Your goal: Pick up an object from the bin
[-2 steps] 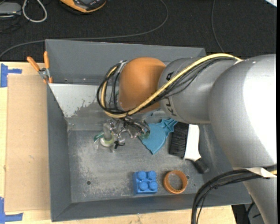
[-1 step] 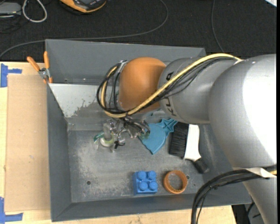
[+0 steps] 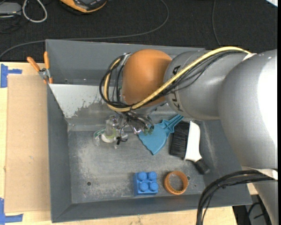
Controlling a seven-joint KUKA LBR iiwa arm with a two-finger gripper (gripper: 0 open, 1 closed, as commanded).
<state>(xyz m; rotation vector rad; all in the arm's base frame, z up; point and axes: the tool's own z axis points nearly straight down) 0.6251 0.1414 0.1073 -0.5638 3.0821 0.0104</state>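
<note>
The end effector is hanging low in the grey bin; whether it is apart or together I cannot tell. A blue dustpan is lying just right of it, a brush farther right, and a small clear greenish thing just left.

Bin: plain grey, floor speckled with pale scuff marks. Studded brick: blue. Ring: orange. Dustpan: blue. Brush: black bristles, white handle, black tip. Wrist cover: orange. Arm: silver-grey. Cables: one yellow, others black.
</note>
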